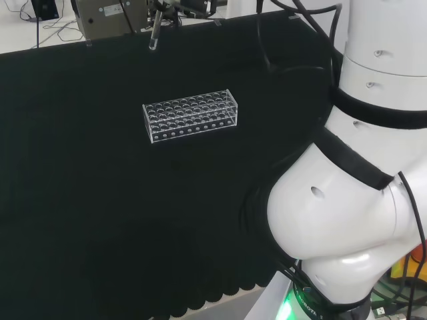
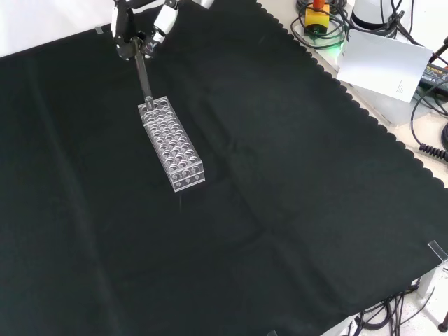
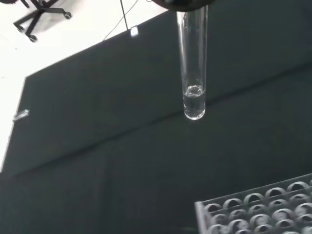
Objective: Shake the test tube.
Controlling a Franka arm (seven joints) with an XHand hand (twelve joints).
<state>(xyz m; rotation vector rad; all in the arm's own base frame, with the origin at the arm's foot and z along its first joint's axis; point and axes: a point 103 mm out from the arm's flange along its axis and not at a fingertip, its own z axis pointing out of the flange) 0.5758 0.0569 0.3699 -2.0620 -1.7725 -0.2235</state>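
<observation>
Test tube (image 3: 193, 63) hangs near vertical, rounded end down, pinched at its top in my hand (image 2: 140, 31). Little clear liquid (image 3: 194, 92) sits at its bottom. Rack (image 1: 191, 115) wells look empty.

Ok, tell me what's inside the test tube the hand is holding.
The test tube holds a little clear liquid at its rounded bottom; above that it looks empty. Its top is covered by the hand, so the mouth cannot be seen.

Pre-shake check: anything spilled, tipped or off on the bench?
Nothing stands out. The hand holds the test tube clear of the rack, with a little clear liquid at its bottom. The rack sits flat on the black cloth; no spill visible.
</observation>
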